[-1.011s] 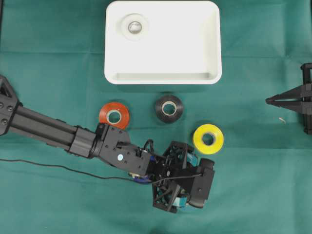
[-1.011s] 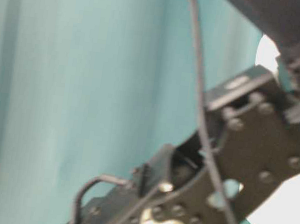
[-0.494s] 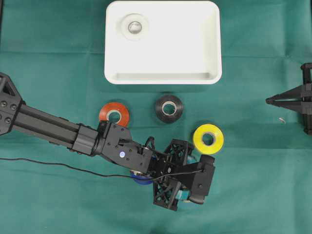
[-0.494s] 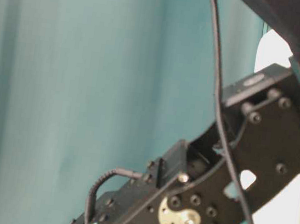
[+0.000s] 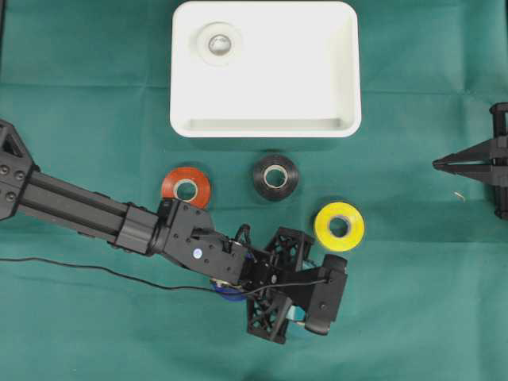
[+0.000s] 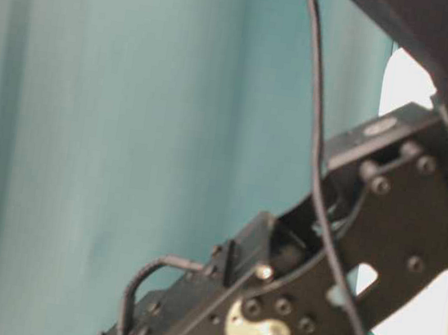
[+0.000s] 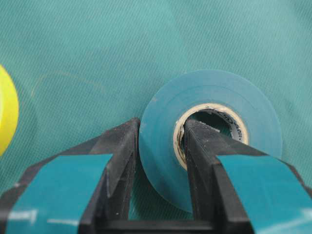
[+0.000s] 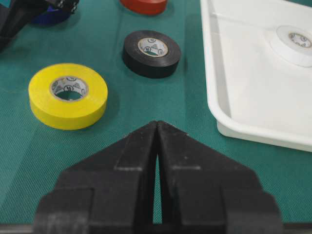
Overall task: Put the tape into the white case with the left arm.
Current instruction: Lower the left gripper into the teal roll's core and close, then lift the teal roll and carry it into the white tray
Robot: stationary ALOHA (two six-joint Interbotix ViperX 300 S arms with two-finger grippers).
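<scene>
In the left wrist view a green tape roll lies flat on the green cloth. My left gripper is shut on its wall, with one finger outside and the other in the cardboard core. From overhead the left gripper sits at the near middle of the table and covers that roll. The white case stands at the far middle, holding a white tape roll. My right gripper rests shut and empty at the right edge.
Red, black and yellow tape rolls lie in a row between the case and the left gripper. A blue object shows under the left wrist. The left arm fills the table-level view.
The left jaws have closed from wide open onto the green roll's wall. The left wrist shifted slightly. The right arm has not moved.
</scene>
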